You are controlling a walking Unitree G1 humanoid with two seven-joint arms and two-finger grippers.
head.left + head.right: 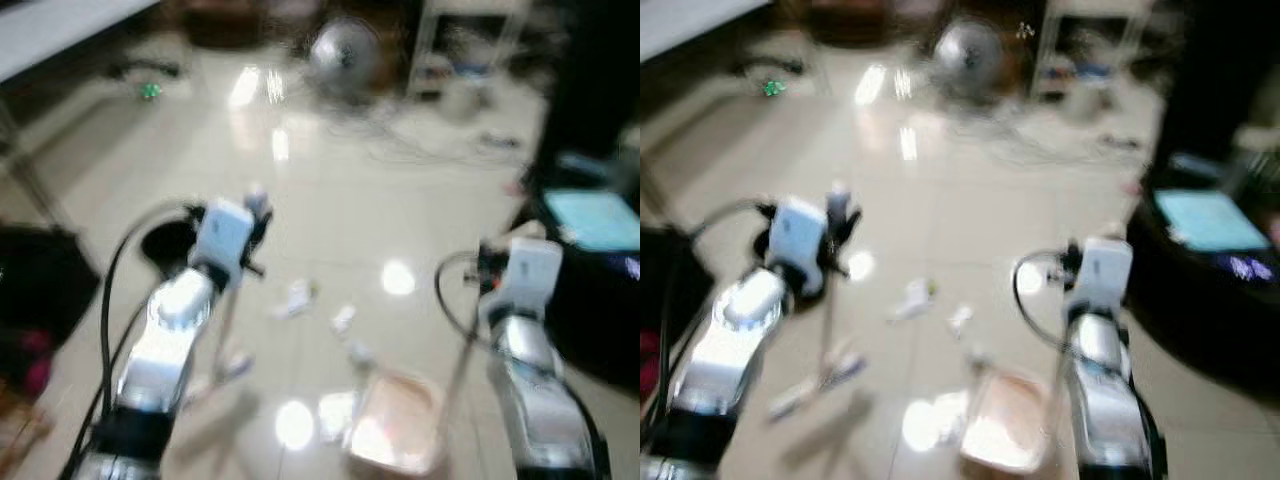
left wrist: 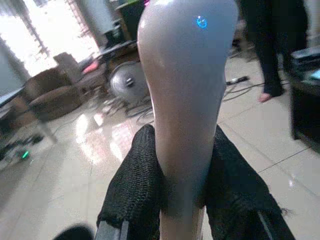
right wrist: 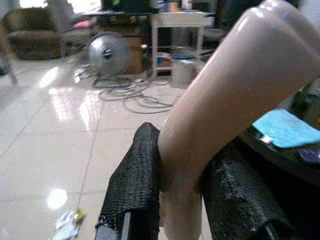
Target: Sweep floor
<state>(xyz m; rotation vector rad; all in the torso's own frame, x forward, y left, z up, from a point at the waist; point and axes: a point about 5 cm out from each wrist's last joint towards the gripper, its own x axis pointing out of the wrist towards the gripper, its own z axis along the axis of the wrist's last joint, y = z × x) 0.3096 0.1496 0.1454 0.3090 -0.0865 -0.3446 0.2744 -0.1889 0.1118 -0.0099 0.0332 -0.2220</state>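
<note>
Nearest the robot, a pale pink plastic dustpan (image 1: 395,432) lies on the glossy cream tiled floor (image 1: 330,190), between the two silver arms and closer to the right one. The right gripper (image 3: 182,192) has its black mesh-covered fingers (image 3: 137,185) pinched on the beige plastic dustpan handle (image 3: 235,90), which leans away from the wrist camera at a slant. The left gripper (image 2: 182,192) is likewise clamped on the smooth grey-white broom handle (image 2: 185,90), which stands upright between its two padded fingers (image 2: 132,192). In the head views the thin broom pole (image 1: 827,320) drops from the left gripper to a blurred broom head (image 1: 820,380) on the tiles near the left arm. Just beyond the dustpan, several small scraps of white crumpled litter (image 1: 295,298) lie scattered on the floor between the arms. Further out on the right sits a dark round table (image 1: 590,290) with a light blue cloth (image 1: 595,218) on top. At the far end stand a round silver floor fan (image 1: 345,52) with loose cables (image 3: 135,97) trailing nearby, a white shelf unit (image 3: 177,35), and a brown armchair (image 2: 50,92).
</note>
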